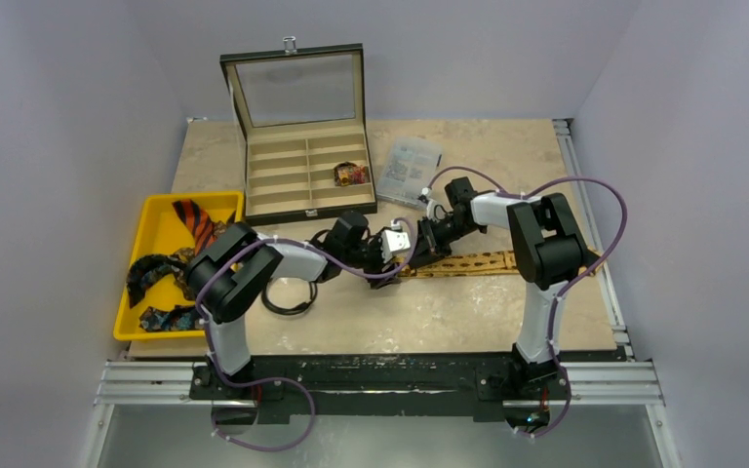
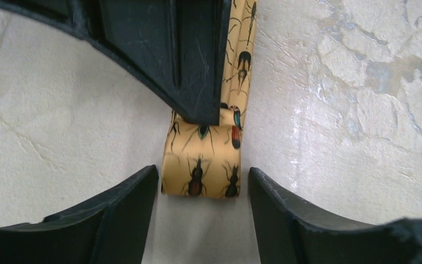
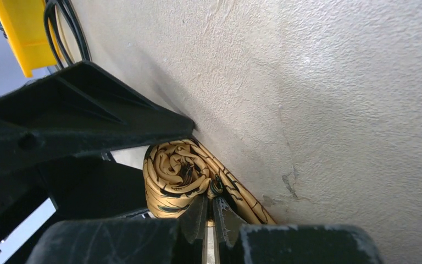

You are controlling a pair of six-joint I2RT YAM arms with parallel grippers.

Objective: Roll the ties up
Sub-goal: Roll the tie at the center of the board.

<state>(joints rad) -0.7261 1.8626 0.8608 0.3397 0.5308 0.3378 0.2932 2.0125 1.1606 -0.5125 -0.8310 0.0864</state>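
We see the beige table point(image 1: 449, 322) with an open glass-lidded box point(image 1: 307, 214) toward its far edge, left of middle, and a yellow tray point(image 1: 161, 234) against its left edge. Across the middle of the table a tan-gold tie point(image 1: 473, 263) lies flat. Its strip runs toward the right edge and its rolled end point(image 2: 200, 170) sits near the table's centre. A clear packet point(image 1: 412, 168) lies just right of the box, and a black cable loop point(image 1: 288, 297) lies nearer the near edge, by the left arm. In the tray we count an orange striped tie, a brown patterned tie and two dark ties point(image 1: 151, 268), heaped loosely. A small rolled tie point(image 1: 351, 175) fills the box's right-hand middle compartment. The left pincer point(image 2: 203, 171) stands wide, one finger on either side of the rolled end, close to the fabric without squeezing it. The right pincer point(image 3: 209, 217) is closed tight, with its tips pressed against the spiral side of the roll. We cannot tell whether any fabric is caught between them.
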